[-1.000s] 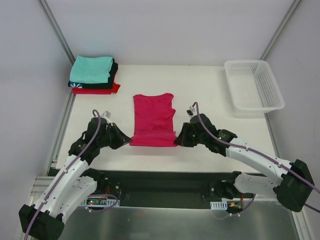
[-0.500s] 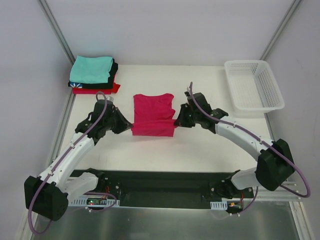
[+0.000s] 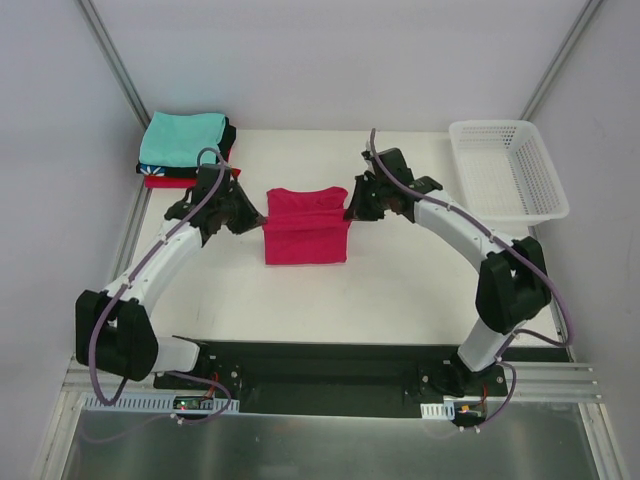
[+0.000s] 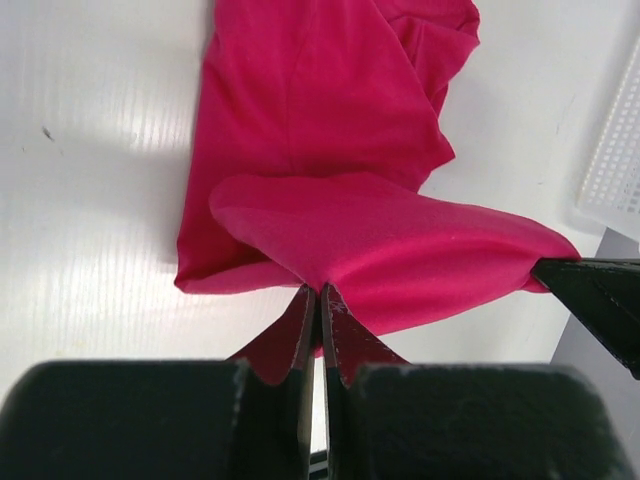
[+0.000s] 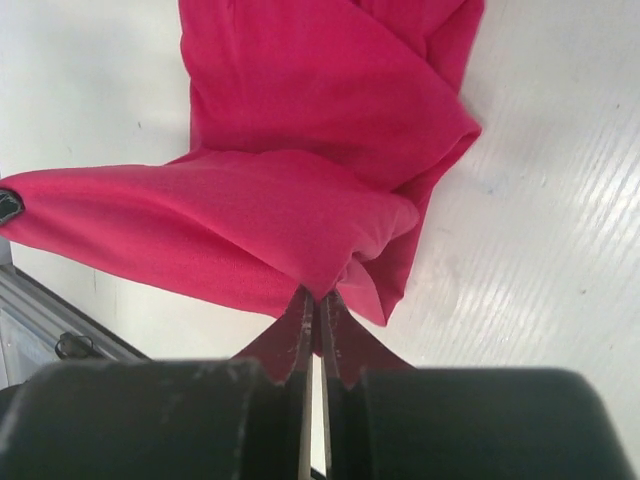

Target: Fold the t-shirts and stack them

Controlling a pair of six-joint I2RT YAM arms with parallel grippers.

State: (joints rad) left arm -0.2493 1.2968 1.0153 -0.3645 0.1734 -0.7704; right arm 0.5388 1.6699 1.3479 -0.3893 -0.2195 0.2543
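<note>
We logged the left gripper (image 4: 320, 292) and right gripper (image 5: 318, 297) each clamped tight on the crimson-pink t-shirt (image 3: 305, 238). Its raised fold stretched between them, mid-table (image 3: 400, 290). The folded stack (image 3: 185, 148) sat in the far-left corner.

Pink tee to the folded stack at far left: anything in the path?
Nothing loose. Only bare table separates the crimson-pink t-shirt from the folded stack, though the left arm itself occupies that gap. The left hand and right hand are shut on the shirt. The white basket sits far right.
</note>
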